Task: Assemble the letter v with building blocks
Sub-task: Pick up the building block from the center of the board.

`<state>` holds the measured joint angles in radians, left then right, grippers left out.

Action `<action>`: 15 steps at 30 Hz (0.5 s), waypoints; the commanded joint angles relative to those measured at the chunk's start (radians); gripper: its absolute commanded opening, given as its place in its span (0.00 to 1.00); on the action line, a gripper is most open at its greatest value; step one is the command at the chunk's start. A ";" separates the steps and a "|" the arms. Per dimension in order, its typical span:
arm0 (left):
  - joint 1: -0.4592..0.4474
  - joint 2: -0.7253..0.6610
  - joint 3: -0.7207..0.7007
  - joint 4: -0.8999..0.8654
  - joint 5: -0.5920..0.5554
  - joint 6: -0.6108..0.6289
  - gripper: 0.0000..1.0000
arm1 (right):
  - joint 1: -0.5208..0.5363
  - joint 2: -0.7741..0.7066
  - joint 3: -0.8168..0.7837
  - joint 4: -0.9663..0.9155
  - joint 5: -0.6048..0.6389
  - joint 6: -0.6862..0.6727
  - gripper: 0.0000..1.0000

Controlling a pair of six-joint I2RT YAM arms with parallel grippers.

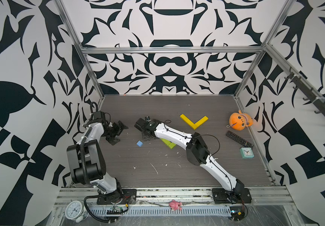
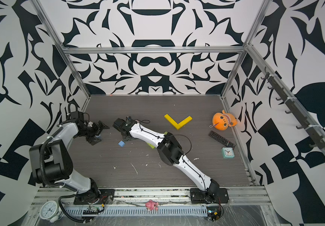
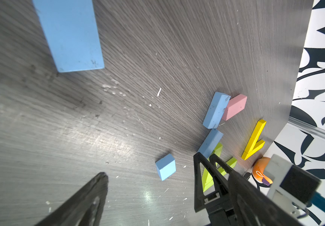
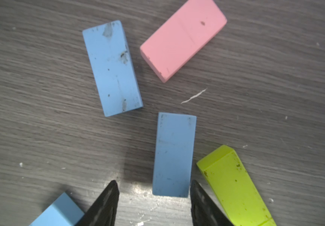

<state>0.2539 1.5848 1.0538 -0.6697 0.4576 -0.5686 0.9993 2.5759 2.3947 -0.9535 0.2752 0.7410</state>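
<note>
Two yellow building blocks [image 1: 194, 121] lie joined in a V at the back of the table; the left wrist view shows this yellow V [image 3: 253, 140] too. My right gripper [image 4: 153, 187] points down, open, with the near end of a light blue block [image 4: 174, 154] between its fingertips, close to one finger and clear of the other. Around it lie another light blue block [image 4: 112, 68], a pink block [image 4: 183, 39], a lime green block [image 4: 234, 187] and a small blue cube [image 1: 139, 143]. My left gripper [image 1: 121, 133] is wide open and empty, with a further blue block [image 3: 69, 33] under it.
An orange plush toy [image 1: 240, 122], a black remote [image 1: 239, 139] and a teal clock [image 1: 246, 153] sit along the right wall. My right arm [image 1: 177, 135] crosses over the lime green blocks [image 1: 168, 143]. A white clock [image 1: 74, 210] and a pink toy [image 1: 175, 205] rest on the front rail.
</note>
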 commanded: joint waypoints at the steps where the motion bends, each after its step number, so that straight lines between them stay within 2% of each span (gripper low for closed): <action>1: -0.002 -0.021 0.018 -0.014 0.017 0.009 0.99 | 0.004 0.004 0.014 -0.017 0.028 0.018 0.61; 10: -0.002 -0.015 0.014 -0.003 0.030 0.003 1.00 | -0.002 0.014 0.008 -0.013 0.021 0.022 0.58; 15: -0.002 -0.014 0.014 -0.001 0.030 0.002 1.00 | -0.002 0.011 -0.009 -0.001 0.010 0.024 0.54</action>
<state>0.2539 1.5848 1.0538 -0.6693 0.4721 -0.5694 0.9981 2.6011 2.3943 -0.9489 0.2768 0.7578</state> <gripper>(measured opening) 0.996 0.542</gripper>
